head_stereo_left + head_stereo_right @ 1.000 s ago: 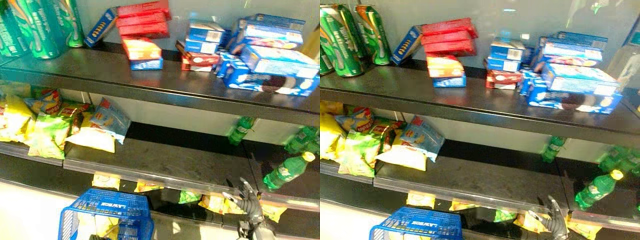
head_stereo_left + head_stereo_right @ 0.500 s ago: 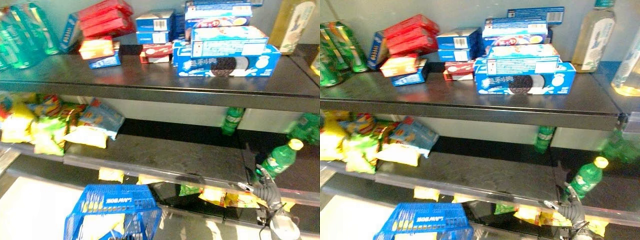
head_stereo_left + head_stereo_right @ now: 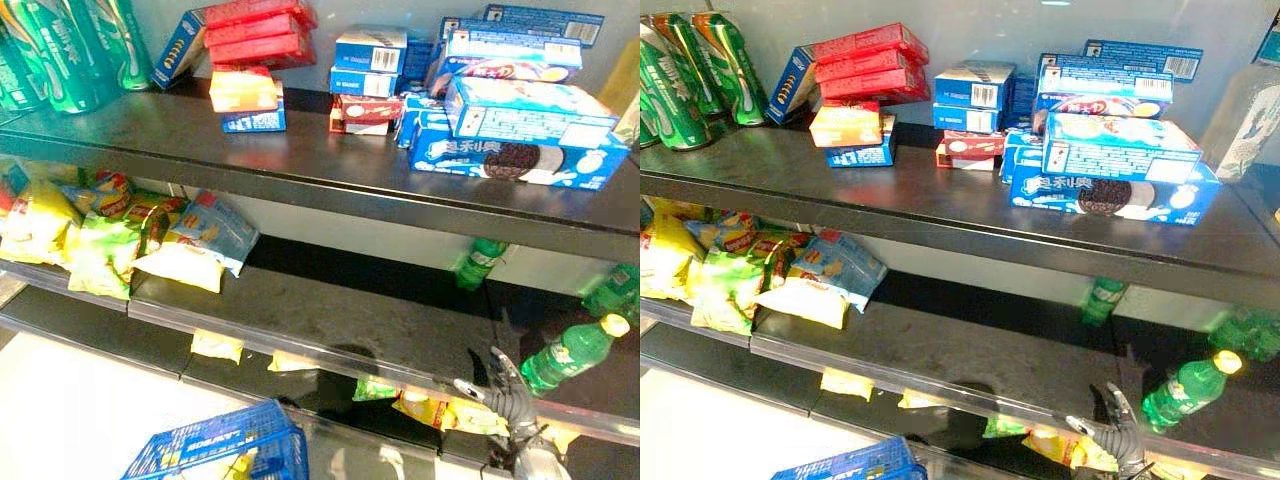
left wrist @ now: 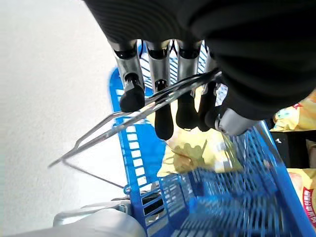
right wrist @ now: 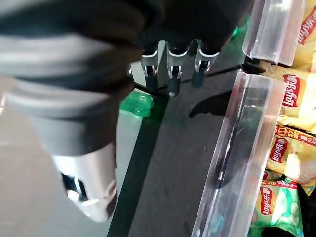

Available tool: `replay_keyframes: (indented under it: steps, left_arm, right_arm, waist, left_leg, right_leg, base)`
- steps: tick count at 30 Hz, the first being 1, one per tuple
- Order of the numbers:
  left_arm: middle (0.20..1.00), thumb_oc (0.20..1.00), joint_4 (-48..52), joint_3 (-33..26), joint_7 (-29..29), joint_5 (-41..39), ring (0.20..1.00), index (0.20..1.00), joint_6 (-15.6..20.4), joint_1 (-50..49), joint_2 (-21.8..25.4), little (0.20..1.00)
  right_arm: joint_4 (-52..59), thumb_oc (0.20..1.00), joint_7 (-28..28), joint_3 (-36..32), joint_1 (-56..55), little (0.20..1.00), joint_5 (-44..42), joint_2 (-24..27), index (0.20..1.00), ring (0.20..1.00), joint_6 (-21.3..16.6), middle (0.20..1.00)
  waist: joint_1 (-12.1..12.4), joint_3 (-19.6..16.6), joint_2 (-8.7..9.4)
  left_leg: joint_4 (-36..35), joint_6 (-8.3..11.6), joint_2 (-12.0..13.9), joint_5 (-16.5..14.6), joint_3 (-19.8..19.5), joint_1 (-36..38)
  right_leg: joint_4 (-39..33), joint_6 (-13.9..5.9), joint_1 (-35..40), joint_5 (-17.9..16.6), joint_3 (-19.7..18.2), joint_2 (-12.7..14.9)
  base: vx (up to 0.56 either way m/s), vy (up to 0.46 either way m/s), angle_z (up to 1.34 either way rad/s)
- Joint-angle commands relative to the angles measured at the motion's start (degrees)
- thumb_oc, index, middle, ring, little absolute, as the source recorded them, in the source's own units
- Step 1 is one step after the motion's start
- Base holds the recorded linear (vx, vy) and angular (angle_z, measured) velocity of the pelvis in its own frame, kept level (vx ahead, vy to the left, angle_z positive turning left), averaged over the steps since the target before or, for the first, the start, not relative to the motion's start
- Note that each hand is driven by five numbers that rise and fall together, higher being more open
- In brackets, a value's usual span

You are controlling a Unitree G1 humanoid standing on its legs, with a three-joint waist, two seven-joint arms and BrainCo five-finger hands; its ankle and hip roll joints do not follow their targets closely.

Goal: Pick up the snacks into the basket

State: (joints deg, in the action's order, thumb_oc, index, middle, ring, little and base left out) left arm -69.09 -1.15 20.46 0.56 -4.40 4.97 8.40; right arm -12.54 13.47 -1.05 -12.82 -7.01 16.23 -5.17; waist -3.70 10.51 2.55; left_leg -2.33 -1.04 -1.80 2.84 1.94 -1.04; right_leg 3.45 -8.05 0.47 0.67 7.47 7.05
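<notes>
1. Since the earlier frames the camera has swung, sliding the blue basket [image 3: 215, 452] lower in view; the right hand [image 3: 498, 395] holds near the middle shelf's [image 3: 340, 320] front edge.
2. Left hand [image 4: 163, 89] is curled round the basket's wire handle [image 4: 133, 118]; a yellow bag lies inside.
3. Right hand's fingers hang straight, empty.
4. Chip bags [image 3: 150, 245] are piled at 10 o'clock from it, well apart, crinkled, yellow and green; the lower-shelf bags [image 3: 430, 408] sit just beside it.

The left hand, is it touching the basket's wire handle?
Touching. The left wrist view shows the left hand with fingers curled round the wire handle of the blue basket.
</notes>
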Motion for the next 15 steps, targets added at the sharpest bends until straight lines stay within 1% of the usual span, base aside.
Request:
replay_keyframes:
  steps: [1, 2, 3, 4, 5, 7, 8, 10, 11, 12, 13, 14, 15]
  left_arm:
    - [0.200, 0.200, -2.64, 3.66, 0.09, 3.59, 0.200, 0.200, -0.59, 1.61, 1.19, 0.200]
    - [0.200, 0.200, -2.47, 3.61, 0.48, 3.36, 0.200, 0.200, -0.53, 2.14, 1.55, 0.200]
    - [0.200, 0.200, -2.15, 3.79, 0.76, 2.80, 0.200, 0.200, -0.27, 3.10, 1.80, 0.200]
    - [0.200, 0.200, -2.17, 3.80, 0.76, 2.78, 0.200, 0.200, -0.26, 3.12, 1.80, 0.200]
    - [0.200, 0.200, -1.98, 4.04, 0.64, 2.57, 0.200, 0.200, -0.13, 3.84, 2.00, 0.200]
    - [0.200, 0.200, -1.60, 4.55, 0.54, 2.43, 0.200, 0.200, 0.07, 4.69, 2.21, 0.200]
    - [0.200, 0.200, -1.60, 5.12, 0.47, 2.43, 0.200, 0.200, 0.24, 5.42, 2.48, 0.200]
    - [0.200, 0.200, -1.61, 5.12, 0.47, 2.43, 0.200, 0.200, 0.24, 5.43, 2.48, 0.200]
    - [0.200, 0.200, -1.66, 4.92, 0.40, 2.05, 0.200, 0.200, 0.53, 5.34, 2.98, 0.200]
    - [0.200, 0.200, -1.80, 4.66, 0.20, 1.93, 0.200, 0.200, 0.56, 5.32, 3.19, 0.200]
    - [0.200, 0.200, -1.73, 4.56, -0.05, 2.11, 0.200, 0.200, 0.59, 4.86, 3.40, 0.200]
    - [0.200, 0.200, -1.73, 4.56, -0.05, 2.11, 0.200, 0.200, 0.59, 4.86, 3.40, 0.200]
    - [0.200, 0.200, -1.41, 4.22, 0.07, 1.75, 0.200, 0.200, 0.99, 3.58, 2.96, 0.200]
  right_arm:
    - [2.51, 1.000, 0.38, -1.15, 0.59, 1.000, -2.06, -0.50, 1.000, 1.000, -1.56, 1.000]
    - [1.82, 1.000, 0.44, -1.10, 0.74, 1.000, -2.13, -0.77, 1.000, 1.000, -1.37, 1.000]
    - [-0.33, 1.000, 0.73, -1.26, 1.27, 1.000, -2.26, -1.01, 1.000, 1.000, -0.90, 1.000]
    - [-0.41, 1.000, 0.72, -1.26, 1.32, 1.000, -2.27, -0.99, 1.000, 1.000, -0.94, 1.000]
    - [-1.88, 1.000, 0.74, -1.46, 2.06, 1.000, -2.16, -0.88, 1.000, 1.000, -0.40, 1.000]
    - [-2.74, 1.000, 1.20, -1.64, 2.77, 1.000, -1.12, -0.61, 1.000, 1.000, 0.57, 1.000]
    - [-3.65, 1.000, 0.94, -1.70, 3.23, 1.000, -0.79, -0.22, 1.000, 1.000, 1.32, 1.000]
    - [-3.67, 1.000, 0.94, -1.70, 3.25, 1.000, -0.80, -0.22, 1.000, 1.000, 1.32, 1.000]
    - [-3.90, 1.000, 0.63, -1.36, 3.47, 1.000, 0.17, 0.51, 1.000, 1.000, 1.77, 1.000]
    - [-3.95, 1.000, -0.22, -1.11, 3.58, 1.000, 0.67, 0.99, 1.000, 1.000, 2.04, 1.000]
    - [-3.72, 1.000, -0.69, -0.87, 3.56, 1.000, 1.91, 1.63, 1.000, 1.000, 2.36, 1.000]
    - [-3.72, 1.000, -0.69, -0.87, 3.56, 1.000, 1.91, 1.63, 1.000, 1.000, 2.36, 1.000]
    - [-3.33, 1.000, -2.07, -0.05, 3.76, 1.000, 3.56, 4.46, 1.000, 1.000, 2.24, 1.000]
  waist:
    - [0.56, -0.06, 0.20]
    - [0.90, -0.11, 0.17]
    - [1.44, -0.80, -0.23]
    - [1.43, -0.71, -0.23]
    - [1.48, -0.88, -0.16]
    - [1.46, -1.07, -0.04]
    - [0.72, -1.13, 0.56]
    - [0.78, -0.97, 0.56]
    - [0.77, -0.97, 1.63]
    - [0.89, -1.18, 2.15]
    - [1.23, -1.22, 2.55]
    - [1.23, -1.22, 2.55]
    - [1.70, -0.53, 1.59]
  left_leg:
    - [-2.01, 1.04, 0.71, -1.35, 2.81, 1.22]
    - [-2.06, 1.31, 1.40, -1.27, 2.90, 1.05]
    - [-2.56, 1.98, 3.01, -1.42, 2.84, 0.85]
    - [-2.52, 1.97, 2.99, -1.53, 2.82, 0.95]
    - [-2.55, 2.36, 3.62, -1.76, 2.67, 1.11]
    - [-2.42, 3.19, 4.66, -2.67, 2.13, 1.97]
    - [-2.15, 4.17, 5.65, -3.63, 1.22, 3.09]
    - [-2.15, 4.17, 5.65, -3.70, 1.28, 3.30]
    - [-1.77, 5.46, 7.04, -4.09, 1.22, 4.15]
    - [-1.55, 6.00, 7.52, -4.01, 1.27, 4.08]
    - [-1.41, 6.82, 8.73, -3.80, 1.32, 4.05]
    - [-1.41, 6.82, 8.73, -3.80, 1.32, 4.05]
    - [0.29, 8.50, 13.65, -1.34, 1.15, 2.08]
  right_leg:
    - [8.94, 0.10, -6.49, 2.50, -0.13, -5.99]
    - [8.04, 0.33, -5.98, 2.24, 0.28, -4.31]
    - [5.92, -0.23, -5.65, 0.49, 0.44, 0.07]
    - [5.88, -0.27, -5.49, 0.54, 0.47, 0.09]
    - [4.83, -0.60, -5.66, -1.02, -0.29, 2.11]
    - [1.59, -1.87, -5.97, -4.48, -2.19, 6.73]
    - [-0.97, -3.13, -7.20, -7.74, -5.90, 9.87]
    - [-1.07, -3.15, -6.99, -7.76, -5.94, 9.86]
    - [-1.24, -4.32, -7.38, -8.65, -6.89, 10.54]
    - [-2.09, -4.62, -6.48, -7.91, -5.94, 10.29]
    - [-1.66, -4.94, -6.64, -6.97, -5.44, 9.84]
    - [-1.66, -4.94, -6.64, -6.97, -5.44, 9.84]
    - [0.00, -3.69, -6.35, -2.95, -3.51, 5.94]
  base:
    - [-0.05, -0.113, -0.02]
    - [-0.02, -0.190, -0.22]
    - [-0.02, -0.190, -0.27]
    - [0.00, -0.227, -0.37]
    - [0.03, -0.184, -0.32]
    - [0.06, -0.356, -0.22]
    - [0.07, -0.326, -0.07]
    - [0.03, -0.265, 0.02]
    - [0.01, -0.429, 0.24]
    - [-0.01, -0.621, 0.44]
    - [-0.02, -0.312, 0.35]
    - [-0.06, -0.698, 0.33]
    - [-0.05, -0.510, 0.16]
